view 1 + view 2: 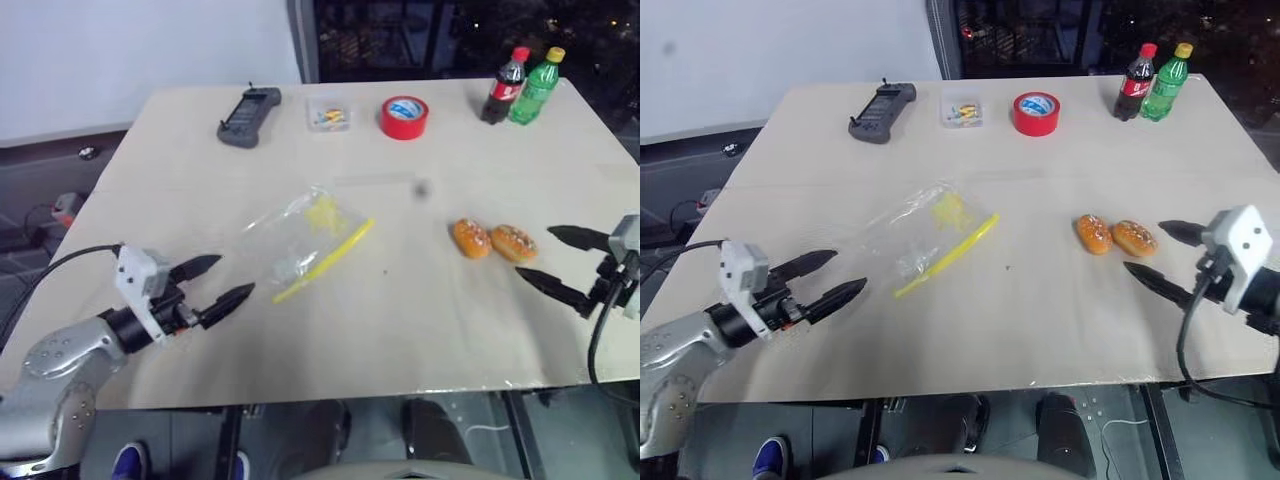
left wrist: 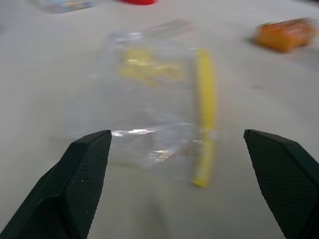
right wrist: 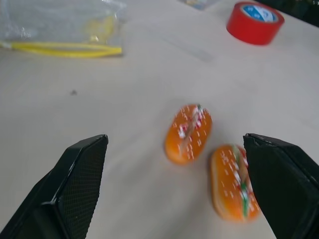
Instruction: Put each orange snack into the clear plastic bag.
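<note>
Nothing is bagged yet. Both snacks lie side by side on the bench, just ahead of the right gripper, wide open and empty. The bag lies flat ahead of the left gripper, likewise open and empty.

Pale table, snacks, bag, tape

No legible text anywhere. Red label with white lettering on the dark cola bottle with red cap at the tabletop's far right corner, too small to read. Blue-and-white print on the red tape roll's top face near the far edge, likewise unreadable.
</note>
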`<state>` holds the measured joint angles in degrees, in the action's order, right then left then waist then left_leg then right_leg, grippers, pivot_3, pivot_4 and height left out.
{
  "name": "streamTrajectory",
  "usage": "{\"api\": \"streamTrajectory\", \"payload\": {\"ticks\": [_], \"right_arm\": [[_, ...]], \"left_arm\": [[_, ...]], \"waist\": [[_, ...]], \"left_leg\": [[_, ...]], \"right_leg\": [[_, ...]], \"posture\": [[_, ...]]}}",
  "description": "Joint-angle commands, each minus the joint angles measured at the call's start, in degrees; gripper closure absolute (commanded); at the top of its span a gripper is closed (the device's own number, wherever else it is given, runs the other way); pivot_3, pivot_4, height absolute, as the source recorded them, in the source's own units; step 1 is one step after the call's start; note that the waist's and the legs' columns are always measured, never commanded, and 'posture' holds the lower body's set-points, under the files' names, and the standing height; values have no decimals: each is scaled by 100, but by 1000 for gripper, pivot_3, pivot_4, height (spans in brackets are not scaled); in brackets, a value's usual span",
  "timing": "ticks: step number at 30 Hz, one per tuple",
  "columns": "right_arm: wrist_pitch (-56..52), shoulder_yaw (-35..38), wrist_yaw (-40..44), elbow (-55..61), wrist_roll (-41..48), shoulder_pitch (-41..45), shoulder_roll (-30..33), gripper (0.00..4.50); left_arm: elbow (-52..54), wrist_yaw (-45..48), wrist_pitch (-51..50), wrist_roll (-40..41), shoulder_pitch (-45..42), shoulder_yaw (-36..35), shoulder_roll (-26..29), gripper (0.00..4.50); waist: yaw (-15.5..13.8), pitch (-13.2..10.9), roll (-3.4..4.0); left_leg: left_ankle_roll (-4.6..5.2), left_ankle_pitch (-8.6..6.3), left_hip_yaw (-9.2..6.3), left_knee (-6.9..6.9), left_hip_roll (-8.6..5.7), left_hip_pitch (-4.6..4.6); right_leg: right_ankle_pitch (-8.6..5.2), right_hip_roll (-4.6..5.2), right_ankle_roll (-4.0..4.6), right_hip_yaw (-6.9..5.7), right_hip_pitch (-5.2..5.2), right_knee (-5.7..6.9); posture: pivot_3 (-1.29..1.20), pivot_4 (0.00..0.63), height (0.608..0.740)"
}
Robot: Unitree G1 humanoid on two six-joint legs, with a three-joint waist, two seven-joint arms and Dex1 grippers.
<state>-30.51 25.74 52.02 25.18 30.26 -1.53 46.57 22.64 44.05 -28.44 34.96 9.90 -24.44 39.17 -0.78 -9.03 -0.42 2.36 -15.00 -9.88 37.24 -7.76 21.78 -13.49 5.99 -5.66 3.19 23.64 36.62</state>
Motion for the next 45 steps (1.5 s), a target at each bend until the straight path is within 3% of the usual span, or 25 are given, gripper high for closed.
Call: {"api": "streamTrajectory", "payload": {"ticks": [1, 6, 13, 18, 25, 33, 45], "right_arm": [[28, -367, -226, 318, 175, 340, -177, 51], [253, -1452, -419, 457, -121, 744, -630, 51], [562, -2545, -371, 647, -601, 899, -809, 51], [598, -2626, -338, 759, -543, 851, -815, 51], [608, -2599, -7, 947, -155, 920, -785, 51], [625, -2592, 27, 1120, 155, 875, -792, 51], [528, -2465, -177, 1246, 212, 745, -667, 51]], "left_arm": [[237, -522, -867, 544, -212, -143, 20, 0], [-489, -1034, -2867, 2024, -502, -474, 19, 0], [-1525, -1681, -3640, 2424, -1249, -414, -330, 0], [-1893, -1742, -3757, 2389, -1682, -210, -570, 0], [-2661, -1111, -3707, 2021, -2338, 323, -374, 0], [-2722, -216, -3685, 1884, -2326, 768, -255, 0], [-4022, -417, -3228, 1407, -3014, 965, -1434, 0]], "waist": [[-6, 0, 0], [2, 0, 0], [-29, 2, 1], [-18, 8, 3], [-5, 12, 6], [-6, 12, 7], [-73, 53, 31]], "left_leg": [[-1, 3, -1, 0, 1, 2], [-10, 7, -7, 0, -1, 4], [-17, 9, -11, 5, -2, 1], [-18, 9, -10, 11, -6, -3], [-19, 10, -9, 11, -6, -4], [-18, 10, -9, 10, -7, -2], [-18, 10, -12, 15, -10, -11]], "right_leg": [[0, -1, 0, 0, 2, 1], [0, -21, 0, -5, 12, 12], [0, -25, 0, -8, 17, 21], [3, -22, 2, -6, 12, 22], [3, -23, 3, -5, 12, 23], [3, -21, 3, -4, 14, 22], [3, -18, 2, -9, 0, 23]], "posture": [[0, 150, 740], [0, 150, 740], [0, 150, 740], [0, 150, 740], [0, 150, 740], [0, 150, 740], [0, 150, 740]]}}
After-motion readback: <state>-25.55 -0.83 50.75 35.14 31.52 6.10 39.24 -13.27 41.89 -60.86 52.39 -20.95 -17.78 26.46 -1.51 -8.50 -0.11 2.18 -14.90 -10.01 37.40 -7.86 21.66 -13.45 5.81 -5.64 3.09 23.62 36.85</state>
